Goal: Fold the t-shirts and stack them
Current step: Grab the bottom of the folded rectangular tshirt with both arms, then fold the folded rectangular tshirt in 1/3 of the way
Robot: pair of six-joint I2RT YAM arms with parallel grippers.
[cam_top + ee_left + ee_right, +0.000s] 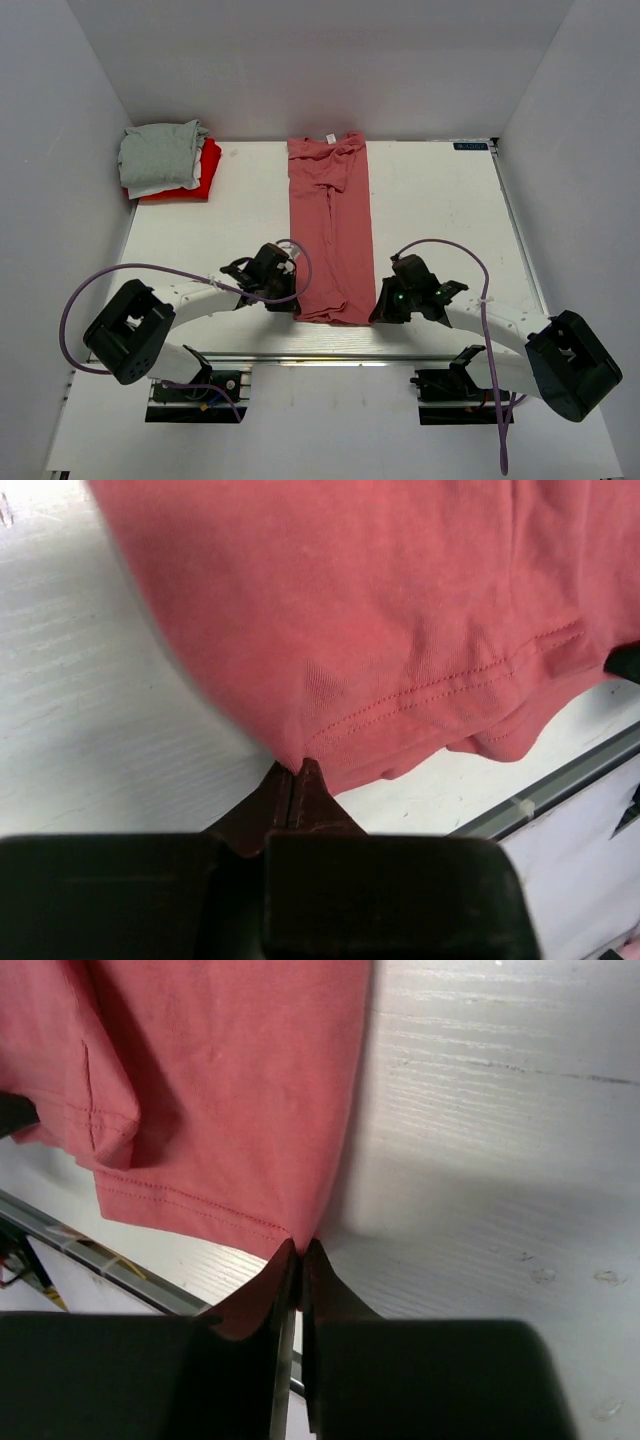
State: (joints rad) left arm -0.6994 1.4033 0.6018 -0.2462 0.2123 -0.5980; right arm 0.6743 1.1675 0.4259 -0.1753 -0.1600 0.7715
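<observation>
The salmon-pink t-shirt (330, 230) lies in the middle of the table (440, 210) as a long narrow strip. Its collar is at the far end and its hem at the near end, close to the table's near edge. The sides and sleeves seem to be already folded inward, so I judge that the lengthwise folds are done.

The left gripper (292, 300) is at the near left corner of the hem. In the left wrist view its fingers (312, 792) are pressed together on the cloth just at the stitched edge. The right gripper (380, 308) is at the near right corner, and the right wrist view shows its fingers (318, 1278) pinching the corner of the hem in the same way.

At the far left corner of the table there is a stack: the grey t-shirt (160, 150) is on top, a white t-shirt (150, 187) shows only as a thin edge under it, and the red t-shirt (205, 172) is at the bottom. These three look finished.

What is left, in my opinion, is to bring the hem toward the collar to fold the strip across, maybe more than one time, and then to place this last shirt on the stack.
</observation>
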